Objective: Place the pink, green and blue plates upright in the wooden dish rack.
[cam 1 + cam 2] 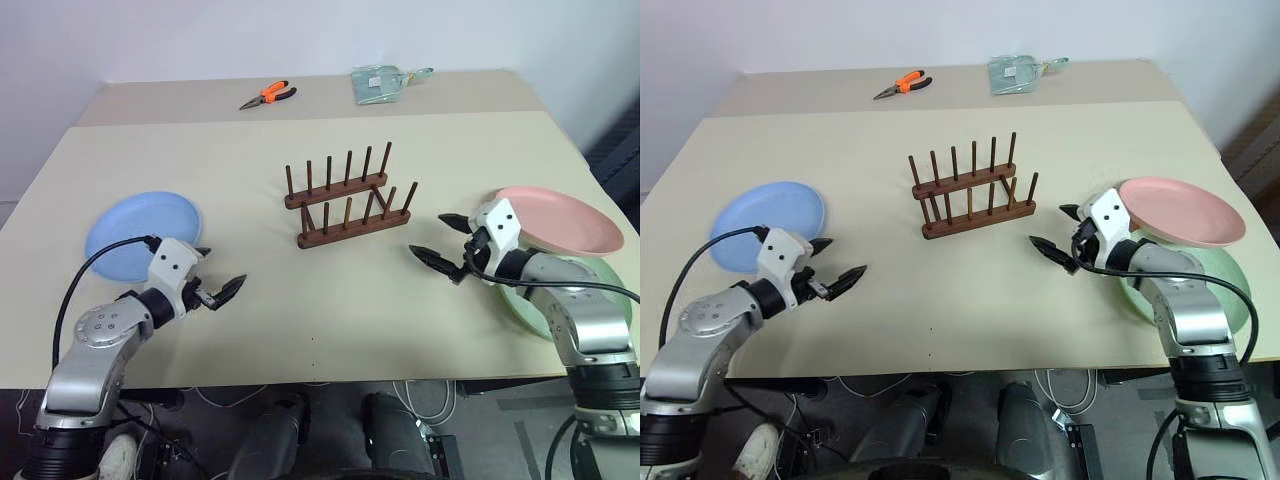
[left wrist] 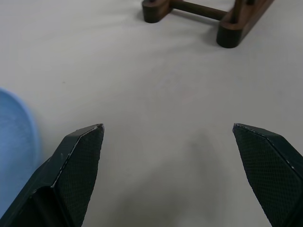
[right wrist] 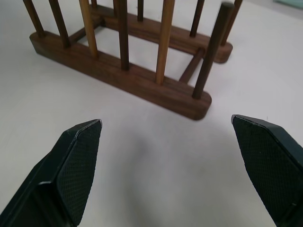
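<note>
Both claws are wide open and hold nothing: left claw (image 1: 218, 287) near the blue plate (image 1: 140, 233), right claw (image 1: 440, 242) beside the pink plate (image 1: 560, 220). The rack (image 1: 345, 200) stands between them.

Beige table (image 1: 300, 330), made of two tops pushed together, seam running across near the far side. On the far top: pliers (image 1: 267, 95) with orange handles, lying flat, jaws closed. Well apart to the right, a pale green transparent dustpan (image 1: 378, 84), also flat. Under the near edge, cables (image 1: 420, 395) on dark floor.
</note>
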Tool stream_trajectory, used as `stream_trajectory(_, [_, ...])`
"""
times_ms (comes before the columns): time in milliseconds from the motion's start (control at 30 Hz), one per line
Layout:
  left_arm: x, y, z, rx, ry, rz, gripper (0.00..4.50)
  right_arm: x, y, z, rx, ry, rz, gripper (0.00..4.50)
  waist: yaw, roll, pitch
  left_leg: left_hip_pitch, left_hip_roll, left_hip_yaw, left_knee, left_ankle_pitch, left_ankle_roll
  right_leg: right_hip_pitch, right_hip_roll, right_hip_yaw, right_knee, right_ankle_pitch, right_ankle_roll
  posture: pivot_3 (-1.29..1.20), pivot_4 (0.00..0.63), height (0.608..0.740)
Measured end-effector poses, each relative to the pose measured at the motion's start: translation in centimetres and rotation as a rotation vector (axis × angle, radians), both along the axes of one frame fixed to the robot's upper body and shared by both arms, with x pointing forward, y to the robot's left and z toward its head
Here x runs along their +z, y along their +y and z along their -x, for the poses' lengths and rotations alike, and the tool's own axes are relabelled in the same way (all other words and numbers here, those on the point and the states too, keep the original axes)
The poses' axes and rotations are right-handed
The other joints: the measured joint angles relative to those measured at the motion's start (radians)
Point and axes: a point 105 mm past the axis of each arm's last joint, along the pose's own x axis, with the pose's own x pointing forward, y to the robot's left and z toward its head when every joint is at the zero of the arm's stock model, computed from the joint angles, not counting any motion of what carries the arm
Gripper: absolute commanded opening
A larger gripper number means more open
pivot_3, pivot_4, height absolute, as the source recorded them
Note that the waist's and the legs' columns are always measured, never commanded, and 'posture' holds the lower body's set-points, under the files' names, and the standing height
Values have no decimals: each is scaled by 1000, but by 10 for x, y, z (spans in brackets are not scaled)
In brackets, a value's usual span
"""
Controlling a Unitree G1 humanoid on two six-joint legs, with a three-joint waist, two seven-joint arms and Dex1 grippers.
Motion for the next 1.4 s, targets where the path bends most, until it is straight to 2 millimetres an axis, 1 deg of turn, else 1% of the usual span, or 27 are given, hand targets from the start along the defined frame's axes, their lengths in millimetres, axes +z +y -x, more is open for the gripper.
stream_trajectory(100, [0, -2, 0, -7, 0, 0, 4463, 2, 4, -3, 2, -15, -8, 4500, 0, 0, 0, 0, 0, 0, 0, 0, 0, 0, 0, 0, 0, 0, 0, 0, 150, 739])
stream_trajectory(200, [0, -5, -1, -15, -3, 6, 4463, -1, 8, -5, 16, -11, -9, 4500, 0, 0, 0, 0, 0, 0, 0, 0, 0, 0, 0, 0, 0, 0, 0, 0, 150, 739])
stream_trajectory(333, [5, -10, -7, -44, -13, 20, 4463, -4, 15, -5, 31, -2, -21, 4500, 1, 0, 0, 0, 0, 0, 0, 0, 0, 0, 0, 0, 0, 0, 0, 0, 150, 739])
stream_trajectory(400, [2, -14, -10, -76, 8, 23, 4463, -6, 16, -5, 23, -3, -17, 4500, 1, 0, 0, 0, 0, 0, 0, 0, 0, 0, 0, 0, 0, 0, 0, 0, 150, 739])
stream_trajectory(533, [-6, -29, -21, -175, 65, 29, 4463, -14, 18, -2, 7, 7, -18, 4500, 6, 0, 0, 0, 0, 0, 0, 0, 0, 0, 1, 0, 0, 1, 1, 0, 150, 739])
stream_trajectory(633, [-5, -46, -41, -272, 76, 15, 4463, -19, 21, 3, -2, 7, -19, 4500, 18, 0, 0, 0, 0, 0, 1, 0, 0, 0, 1, 0, 1, 2, 2, 0, 150, 739])
stream_trajectory(733, [-5, -61, -55, -338, 83, 17, 4463, -19, 25, 6, -9, -6, -21, 4500, 17, 0, 0, 0, 0, 0, 1, 0, 0, 0, 1, 0, 0, 2, 3, 0, 150, 739])
stream_trajectory(800, [-10, -71, -65, -382, 110, 15, 4463, -16, 27, 10, -19, -20, -19, 4500, 20, 0, 0, 0, -1, 0, 1, 0, 0, 0, 1, 0, 0, 2, 3, 0, 150, 739])
stream_trajectory(833, [-11, -75, -69, -390, 118, 15, 4463, -14, 29, 11, -17, -28, -21, 4500, 19, -1, 0, 0, -1, 0, 1, 0, 0, 0, 1, 0, 0, 2, 4, 0, 150, 739])
stream_trajectory(900, [-11, -91, -83, -426, 122, 22, 4463, -13, 28, 17, -38, -42, -20, 4500, 24, -1, -1, 0, -1, -1, 2, 0, 0, 1, 0, 0, 0, 3, 4, 0, 150, 739])
stream_trajectory(967, [-11, -101, -90, -449, 111, 7, 4463, -12, 30, 21, -44, -49, -22, 4500, 21, -2, -1, 0, -2, 0, 4, 0, 1, 1, 0, 0, 0, 3, 5, 0, 150, 739])
stream_trajectory(1067, [-12, -110, -97, -462, 98, 16, 4463, -19, 29, 27, -66, -30, -23, 4500, 19, -1, -1, 0, -2, 1, 5, -1, 2, 2, 0, 0, 0, 4, 6, 0, 150, 739])
stream_trajectory(1100, [-14, -114, -97, -468, 97, 27, 3954, -21, 29, 28, -73, -27, -22, 4500, 20, -1, -1, 0, -2, 0, 5, -1, 2, 2, 0, 0, 0, 4, 6, 0, 150, 739])
stream_trajectory(1133, [-15, -117, -97, -471, 96, 36, 3658, -21, 29, 29, -77, -28, -19, 4500, 20, -1, -1, 0, -1, 0, 6, -1, 2, 2, 0, 0, 0, 4, 6, 0, 150, 739])
stream_trajectory(1167, [-16, -119, -97, -476, 95, 41, 3171, -21, 28, 30, -82, -32, -13, 4500, 19, -1, -2, 0, -1, 1, 7, -1, 2, 2, 0, 0, 0, 4, 6, 0, 150, 739])
stream_trajectory(1200, [-16, -120, -97, -481, 92, 41, 2797, -21, 28, 30, -86, -35, -9, 4500, 19, -1, -2, 0, -1, 0, 7, -1, 2, 2, 0, 0, 0, 4, 6, 0, 150, 739])
stream_trajectory(1300, [-17, -123, -95, -497, 82, 44, 1207, -20, 28, 30, -91, -38, -6, 4500, 20, -1, -2, 0, -1, 0, 7, -1, 2, 2, 0, 0, 0, 4, 7, 0, 150, 739])
stream_trajectory(1333, [-17, -126, -92, -517, 70, 45, 916, -20, 29, 30, -90, -38, -5, 4500, 19, -1, -2, 0, -1, 1, 7, -1, 2, 2, 0, 0, 0, 4, 7, 0, 150, 739])
stream_trajectory(1367, [-16, -126, -92, -519, 62, 43, 778, -20, 29, 30, -89, -37, -3, 4500, 19, -2, -2, 0, -1, 1, 7, -1, 2, 2, 0, 0, 0, 4, 7, 0, 150, 739])
stream_trajectory(1400, [-17, -124, -91, -524, 64, 37, 779, -20, 29, 30, -87, -38, 1, 4500, 18, -1, -2, 0, -1, 1, 8, -1, 2, 2, 0, 0, 1, 4, 7, 0, 150, 739])
